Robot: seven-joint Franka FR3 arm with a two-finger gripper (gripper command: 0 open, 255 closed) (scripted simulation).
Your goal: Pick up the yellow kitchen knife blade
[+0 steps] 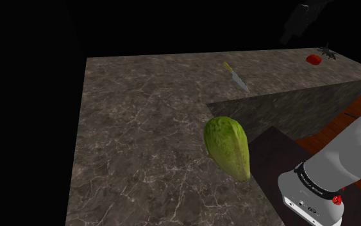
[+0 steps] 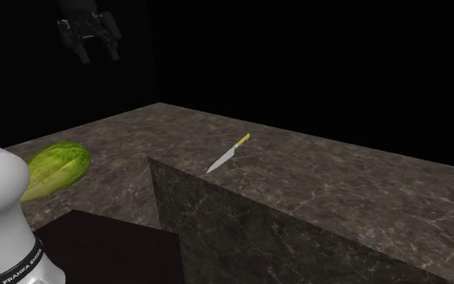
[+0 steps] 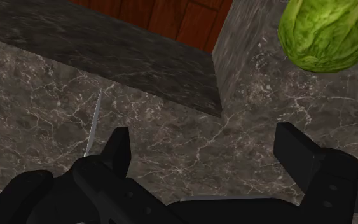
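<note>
Wrist view: black two-finger gripper (image 3: pixel 206 145) hovering released over dark marbled counter (image 3: pixel 44 108); yellow-handled silver knife (image 3: pixel 95 121) lying off-centre. Judging pre-grasp stage; next needing recentring, descent.

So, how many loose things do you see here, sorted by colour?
Green: 1, lettuce
Yellow and silver: 1, knife
Red: 1, small thing, too small to name
Dark: 1, spiky thing
Total: 4
</note>
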